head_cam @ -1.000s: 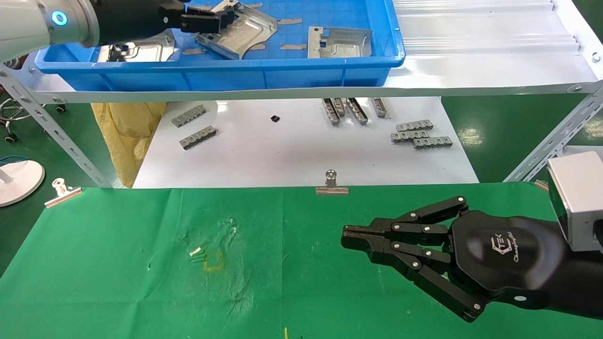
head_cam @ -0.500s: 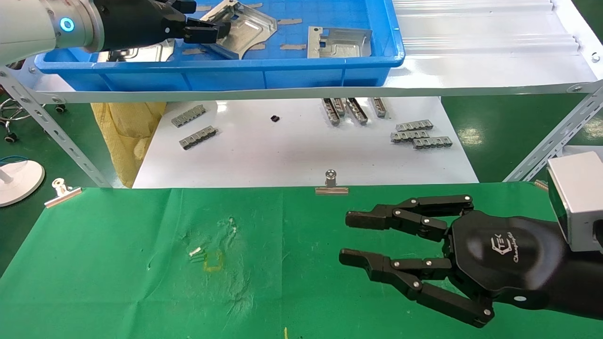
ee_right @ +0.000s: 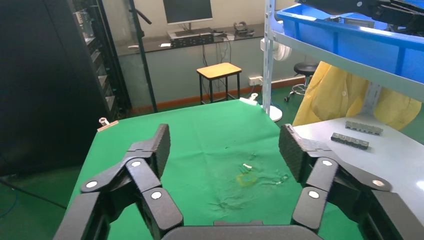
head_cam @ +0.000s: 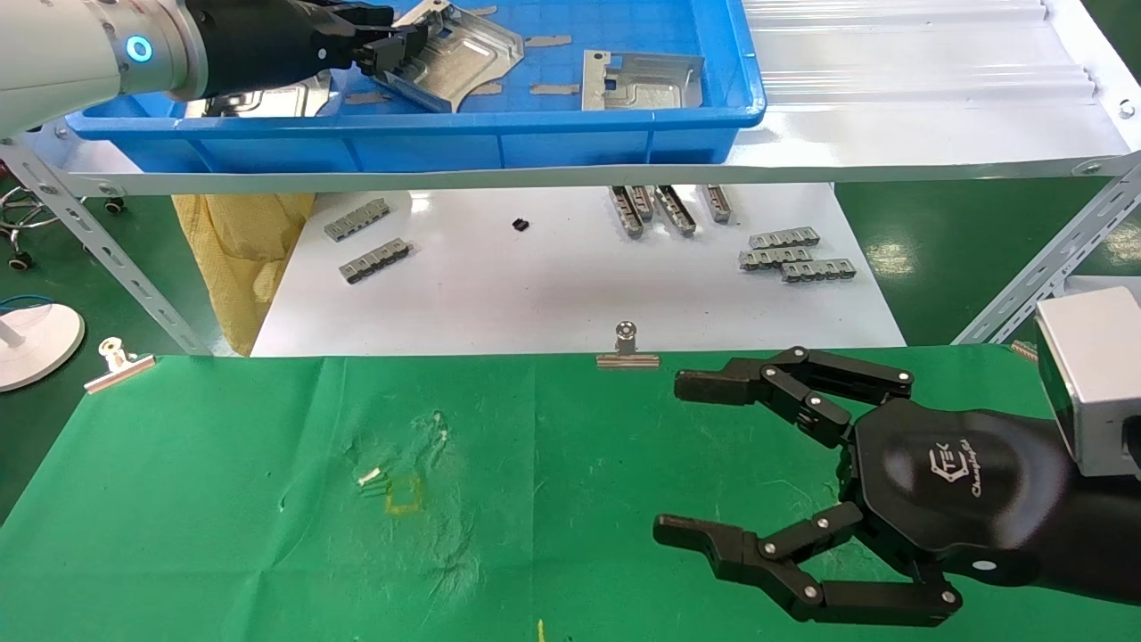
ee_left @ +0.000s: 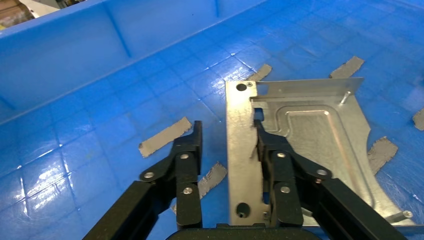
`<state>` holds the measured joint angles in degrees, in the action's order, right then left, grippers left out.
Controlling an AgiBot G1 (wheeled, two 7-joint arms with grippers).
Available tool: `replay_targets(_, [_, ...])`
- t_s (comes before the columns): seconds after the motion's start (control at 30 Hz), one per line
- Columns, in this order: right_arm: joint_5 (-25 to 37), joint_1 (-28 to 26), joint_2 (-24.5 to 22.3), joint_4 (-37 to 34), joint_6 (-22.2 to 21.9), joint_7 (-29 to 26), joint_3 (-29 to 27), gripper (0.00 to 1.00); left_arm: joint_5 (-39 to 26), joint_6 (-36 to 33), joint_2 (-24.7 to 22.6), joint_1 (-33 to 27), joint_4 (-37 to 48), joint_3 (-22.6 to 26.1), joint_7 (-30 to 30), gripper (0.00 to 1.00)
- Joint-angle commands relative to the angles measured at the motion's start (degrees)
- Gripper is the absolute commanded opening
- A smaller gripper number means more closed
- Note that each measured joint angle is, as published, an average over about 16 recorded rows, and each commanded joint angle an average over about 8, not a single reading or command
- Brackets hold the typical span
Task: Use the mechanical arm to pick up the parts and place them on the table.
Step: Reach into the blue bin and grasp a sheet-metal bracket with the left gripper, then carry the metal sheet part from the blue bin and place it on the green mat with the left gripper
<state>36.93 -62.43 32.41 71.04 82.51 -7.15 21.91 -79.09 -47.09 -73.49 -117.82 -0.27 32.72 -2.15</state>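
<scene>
My left gripper (head_cam: 398, 46) reaches into the blue tray (head_cam: 535, 134) on the shelf. In the left wrist view, the left gripper (ee_left: 228, 127) is open and its fingers straddle the bent-up flange of a silver plate (ee_left: 310, 145). One finger touches the flange and the other stands apart from it. This plate (head_cam: 468, 49) lies tilted in the tray. A second plate (head_cam: 642, 80) lies to its right, and a third (head_cam: 267, 96) shows under the left arm. My right gripper (head_cam: 682, 459) is wide open and empty above the green table (head_cam: 223, 517).
Below the shelf, a white board (head_cam: 553, 294) holds several grey ridged strips (head_cam: 793, 254). Binder clips (head_cam: 627, 349) sit on the table's far edge. A yellow mark (head_cam: 403, 492) and wrinkles lie mid-table. Slanted shelf struts (head_cam: 107, 250) stand at both sides.
My right gripper has opened from shut to wide open, staying in place. My left gripper has shifted slightly at the plate's flange in the tray.
</scene>
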Motion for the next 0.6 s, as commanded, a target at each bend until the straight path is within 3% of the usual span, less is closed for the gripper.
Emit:
replay_targets(0.03, [0.0, 0.0, 0.0, 0.0, 0.0, 0.0, 0.0, 1.00, 0.1, 0.2, -0.1, 0.1, 0.1, -0.1, -0.1, 0.00])
replay_targets(0.6, [0.0, 0.0, 0.0, 0.0, 0.0, 0.0, 0.0, 1.00, 1.9, -1.6, 0.2, 0.2, -0.8, -1.3, 1.0, 0.00])
